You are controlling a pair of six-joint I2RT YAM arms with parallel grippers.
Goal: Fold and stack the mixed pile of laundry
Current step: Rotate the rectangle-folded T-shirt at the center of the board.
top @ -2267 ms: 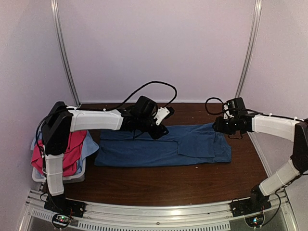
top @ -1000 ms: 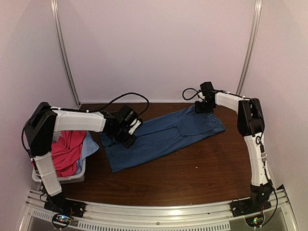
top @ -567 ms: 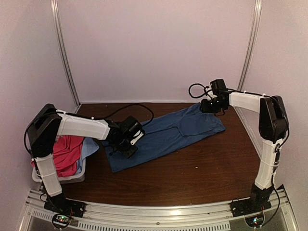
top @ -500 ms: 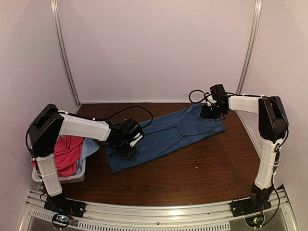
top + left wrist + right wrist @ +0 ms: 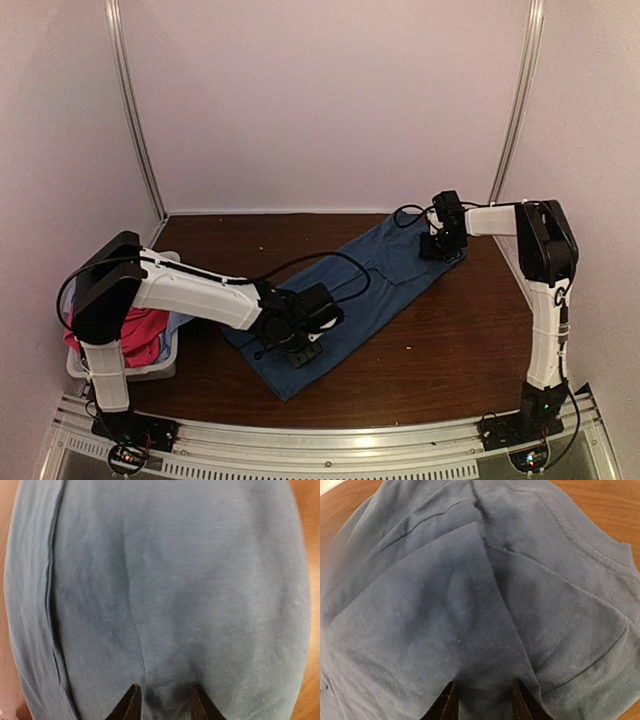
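Note:
The dark blue T-shirt [image 5: 350,285], folded into a long strip, lies diagonally on the brown table. My left gripper [image 5: 300,350] is at its near left end, fingers closed on a pinch of the cloth [image 5: 175,580]; in the left wrist view the gripper [image 5: 162,705] sits low in the frame. My right gripper [image 5: 443,245] is at the far right end, closed on the shirt [image 5: 470,580] near its collar; in the right wrist view the gripper [image 5: 482,702] is low too. The magenta-pink shirt [image 5: 138,335] and the pale light-blue cloth [image 5: 180,322] lie in the basket at left.
The white slotted basket [image 5: 150,372] stands at the table's left near edge, partly behind my left arm. Black cables loop over the shirt near both wrists. Bare brown table [image 5: 440,350] shows to the right of the shirt. Walls close in on the left, the back and the right.
My left gripper has dragged the shirt's left end toward the near edge and to the right. The right gripper stayed at the far end, so the strip now lies more steeply diagonal.

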